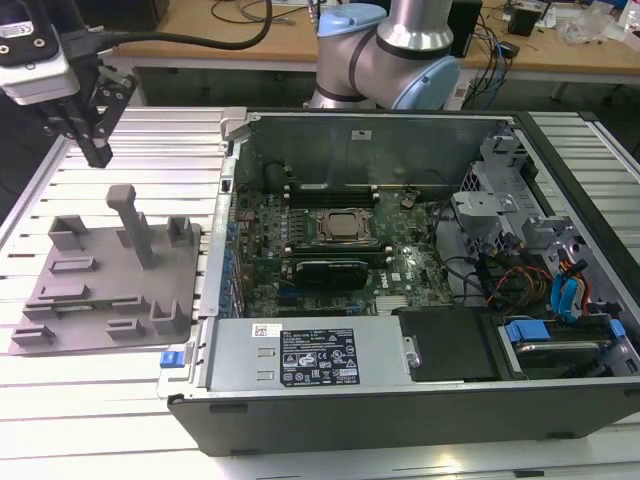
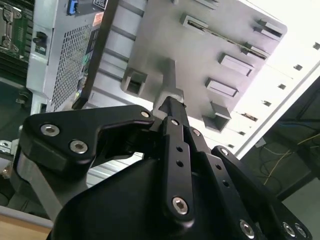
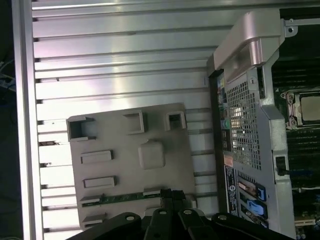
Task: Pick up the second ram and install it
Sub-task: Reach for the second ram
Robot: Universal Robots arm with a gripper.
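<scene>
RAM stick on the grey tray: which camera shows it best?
The first wrist view: the RAM stick shows as a green strip in a slot of the grey tray. The second wrist view shows a thin dark line in a slot, possibly it. In the exterior view it is too slim to tell.
</scene>
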